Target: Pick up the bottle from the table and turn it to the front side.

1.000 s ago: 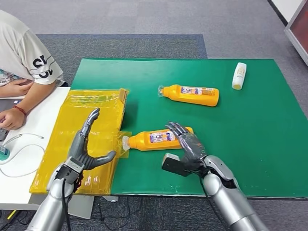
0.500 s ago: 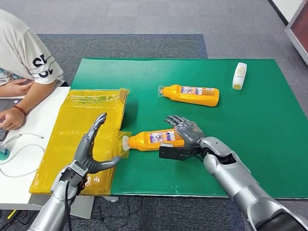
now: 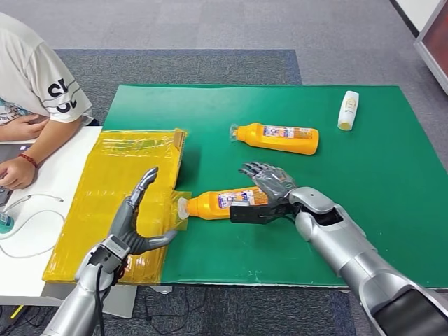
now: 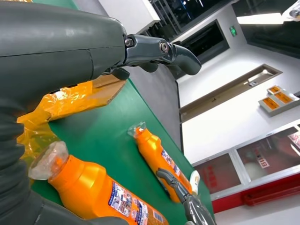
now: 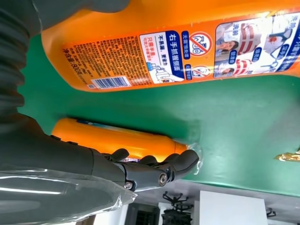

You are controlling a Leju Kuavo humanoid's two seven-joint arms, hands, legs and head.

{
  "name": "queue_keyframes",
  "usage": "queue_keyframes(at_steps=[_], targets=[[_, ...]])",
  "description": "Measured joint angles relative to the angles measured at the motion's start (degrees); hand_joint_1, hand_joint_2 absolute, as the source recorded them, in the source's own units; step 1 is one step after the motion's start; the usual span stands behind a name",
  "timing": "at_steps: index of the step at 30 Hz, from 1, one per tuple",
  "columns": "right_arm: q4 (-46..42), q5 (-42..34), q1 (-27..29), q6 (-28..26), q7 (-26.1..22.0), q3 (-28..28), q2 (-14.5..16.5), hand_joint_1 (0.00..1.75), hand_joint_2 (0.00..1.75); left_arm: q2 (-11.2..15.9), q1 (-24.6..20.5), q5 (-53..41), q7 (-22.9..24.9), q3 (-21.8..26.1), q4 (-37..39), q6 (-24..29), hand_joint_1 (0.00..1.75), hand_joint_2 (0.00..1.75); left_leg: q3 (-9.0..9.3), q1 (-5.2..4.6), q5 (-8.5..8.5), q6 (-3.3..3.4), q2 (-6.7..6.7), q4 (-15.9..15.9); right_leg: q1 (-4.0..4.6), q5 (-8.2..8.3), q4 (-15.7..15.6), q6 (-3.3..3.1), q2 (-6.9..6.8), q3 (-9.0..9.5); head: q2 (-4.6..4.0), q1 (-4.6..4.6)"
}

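An orange bottle (image 3: 225, 203) lies on its side on the green mat (image 3: 327, 210), its clear-wrapped cap (image 3: 182, 208) pointing left. My right hand (image 3: 267, 192) straddles its base end: the fingers (image 3: 259, 171) spread over the far side and the thumb lies along the near side, not closed around it. In the right wrist view the bottle's label (image 5: 176, 42) sits close to the palm, with the fingers (image 5: 152, 171) stretched out past it. My left hand (image 3: 134, 224) hovers open over the yellow box's corner, its thumb pointing toward the cap. The left wrist view shows this bottle (image 4: 99, 192) close by.
A second orange bottle (image 3: 277, 138) lies farther back on the mat, and a small white bottle (image 3: 347, 110) lies at the far right. A yellow-wrapped box (image 3: 121, 182) sits to the left, partly on a white table (image 3: 37, 231). A person (image 3: 31, 91) sits at the far left.
My right hand has turned at the near bottle's base end, its thumb now along the near side. My left hand has drifted slightly right toward the cap.
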Motion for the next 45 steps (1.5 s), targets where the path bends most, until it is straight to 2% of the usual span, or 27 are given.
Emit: queue_keyframes(at_steps=[16,20,29,37,45], targets=[[1.0,0.0,-0.3,0.0,0.0,1.2,0.0,0.0,1.75,0.3,0.0,0.0,-0.1,-0.1,0.0,0.0,0.0,1.75,0.0,0.0,0.0,0.0,0.0,0.0,0.0,0.0,0.0,0.0,0.0,0.0,0.0,0.0],[1.5,0.1,-1.2,2.7,-0.2,2.0,0.0,0.0,1.75,0.4,0.0,0.5,-0.2,-0.1,0.1,-0.2,0.0,1.75,0.0,0.0,0.0,0.0,0.0,0.0,0.0,0.0,0.0,0.0,0.0,0.0,0.0,-0.01],[5.4,0.4,-5.6,12.5,-1.1,9.9,0.3,0.0,1.75,0.6,-0.6,2.8,-0.6,-0.1,0.5,-1.1,0.0,1.75,0.0,0.0,0.01,-0.01,0.0,0.0,0.0,0.0,0.0,0.0,0.0,0.01,0.0,0.0],[11.6,-0.8,-8.4,13.2,2.6,16.8,2.4,0.0,1.75,0.6,-1.9,3.1,-0.6,-0.1,1.1,-1.3,0.0,1.75,0.05,0.0,0.02,-0.01,0.0,0.0,0.0,0.0,0.0,0.0,0.0,0.03,0.0,-0.01],[15.1,-2.3,-8.9,12.6,3.4,19.2,3.6,0.0,1.75,0.6,-2.9,3.1,-0.6,-0.2,1.6,-1.2,0.0,1.75,0.06,0.0,0.02,-0.01,0.0,0.0,0.0,0.01,0.0,0.0,0.0,0.04,0.0,-0.01]])
